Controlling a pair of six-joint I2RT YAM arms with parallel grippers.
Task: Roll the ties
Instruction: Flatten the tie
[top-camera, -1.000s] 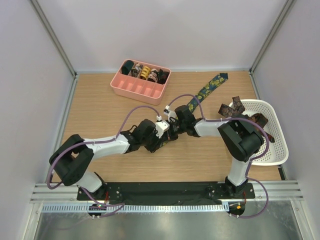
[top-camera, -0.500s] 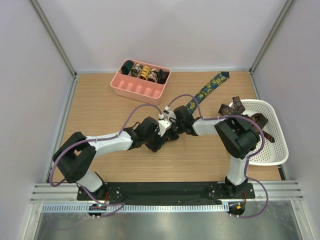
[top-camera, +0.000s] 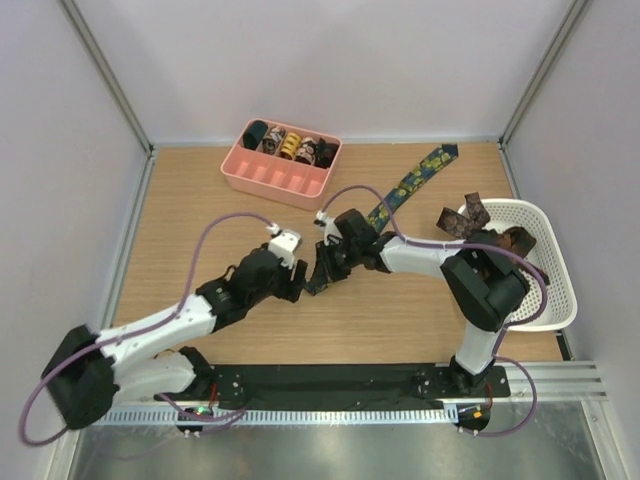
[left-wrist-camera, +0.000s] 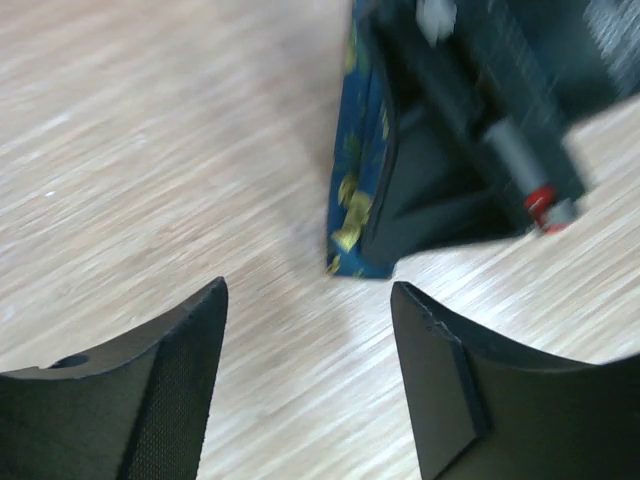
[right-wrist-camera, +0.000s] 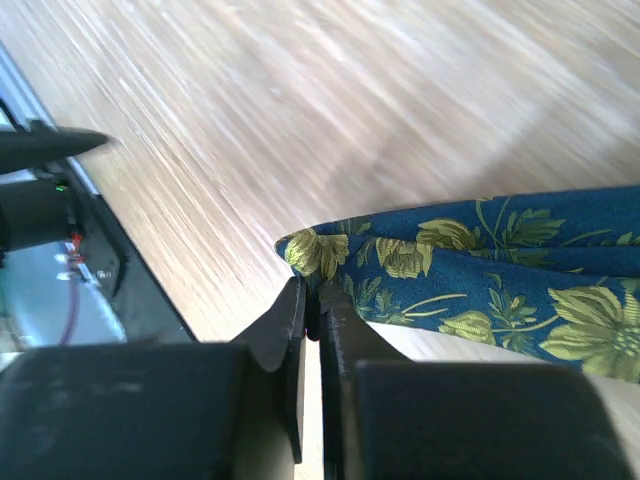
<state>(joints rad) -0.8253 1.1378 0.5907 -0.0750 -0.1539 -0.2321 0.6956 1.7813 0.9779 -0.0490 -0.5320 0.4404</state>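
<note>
A navy tie with yellow-green print (top-camera: 412, 181) lies stretched across the table toward the back right. My right gripper (top-camera: 318, 279) is shut on its near end (right-wrist-camera: 470, 270) at table height. That end also shows in the left wrist view (left-wrist-camera: 358, 200), held by the right gripper's dark fingers. My left gripper (top-camera: 292, 283) is open and empty, a short way left of that end; its fingertips (left-wrist-camera: 190, 345) frame bare wood. Rolled ties (top-camera: 288, 144) sit in the pink tray (top-camera: 266, 181). More ties (top-camera: 468, 216) hang over the white basket (top-camera: 560, 300).
The pink tray stands at the back centre-left. The white basket sits at the right edge. Metal frame posts and white walls close in the table. A black base rail runs along the near edge.
My left arm has pulled back to the left and toward the near edge, away from the tie end. My right gripper has barely moved, still holding the tie.
</note>
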